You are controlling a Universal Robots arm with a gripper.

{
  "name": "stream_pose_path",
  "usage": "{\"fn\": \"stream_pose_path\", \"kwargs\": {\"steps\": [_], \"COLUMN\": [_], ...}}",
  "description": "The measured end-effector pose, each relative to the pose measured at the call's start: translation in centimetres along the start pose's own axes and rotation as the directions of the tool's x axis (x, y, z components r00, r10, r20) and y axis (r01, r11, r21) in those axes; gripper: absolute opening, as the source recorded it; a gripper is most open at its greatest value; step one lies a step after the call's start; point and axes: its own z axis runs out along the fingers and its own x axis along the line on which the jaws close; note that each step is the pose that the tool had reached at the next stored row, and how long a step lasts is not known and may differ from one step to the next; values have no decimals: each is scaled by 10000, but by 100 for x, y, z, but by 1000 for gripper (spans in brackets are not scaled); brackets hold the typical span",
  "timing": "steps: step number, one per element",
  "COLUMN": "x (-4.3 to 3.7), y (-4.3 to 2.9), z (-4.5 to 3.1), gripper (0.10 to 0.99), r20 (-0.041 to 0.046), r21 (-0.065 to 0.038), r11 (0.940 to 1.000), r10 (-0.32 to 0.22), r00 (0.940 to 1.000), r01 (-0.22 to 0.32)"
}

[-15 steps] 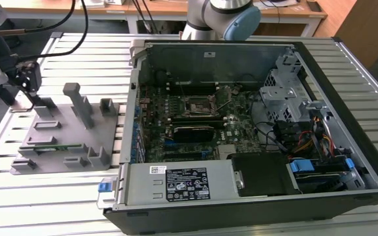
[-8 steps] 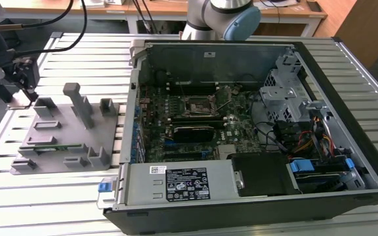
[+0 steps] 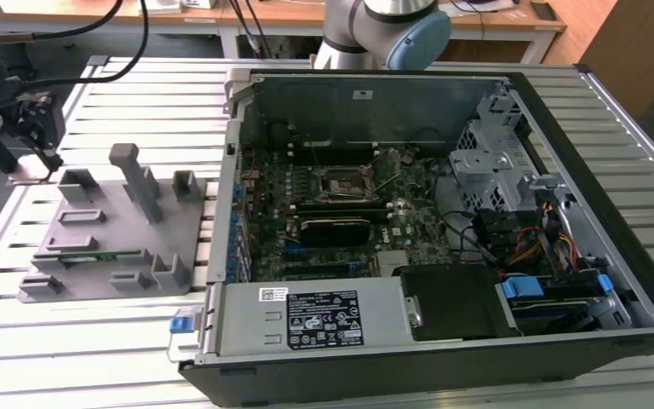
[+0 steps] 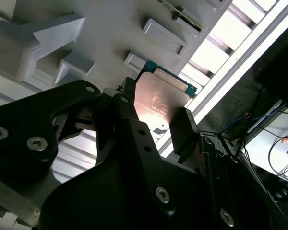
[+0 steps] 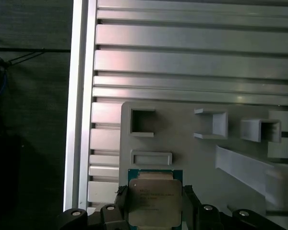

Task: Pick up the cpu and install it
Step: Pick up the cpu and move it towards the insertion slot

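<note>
1. The gripper (image 4: 155, 108) (image 5: 156, 211) has its two black fingers (image 4: 185, 127) drawn in to the width of the cpu (image 4: 156, 96) (image 5: 155, 201). One finger presses each of two opposite edges, and it grips nothing else.
2. The cpu lies flat with its shiny metal lid facing both wrist cameras. A thin green rim shows around the lid.
3. The chip is nearly square, so no long axis stands out. Its edges run parallel to the edges of the grey holder tray (image 5: 182, 120), and the two gripped edges run across the table's slats (image 5: 192, 62).
4. It sits over the tray's outer border, just beside a shallow rectangular pocket (image 5: 151, 157). It is lifted off the tray.
5. In the exterior view the tray (image 3: 111, 230) lies at nine o'clock of the open computer case (image 3: 361, 102). The arm's black wrist end (image 3: 34, 128) hangs at ten o'clock of the tray.
6. The socket (image 3: 344, 179) sits mid-board inside the case, well apart from the tray. A green memory stick (image 3: 91, 254) lies toward the tray's seven o'clock.
</note>
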Motion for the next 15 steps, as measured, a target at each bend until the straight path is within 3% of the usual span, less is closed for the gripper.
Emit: {"fn": "stream_pose_path", "kwargs": {"steps": [15], "x": [1], "y": [13], "z": [-194], "gripper": [533], "r20": [0], "r21": [0], "r11": [10000], "r10": [0], "r00": [10000], "r01": [0]}}
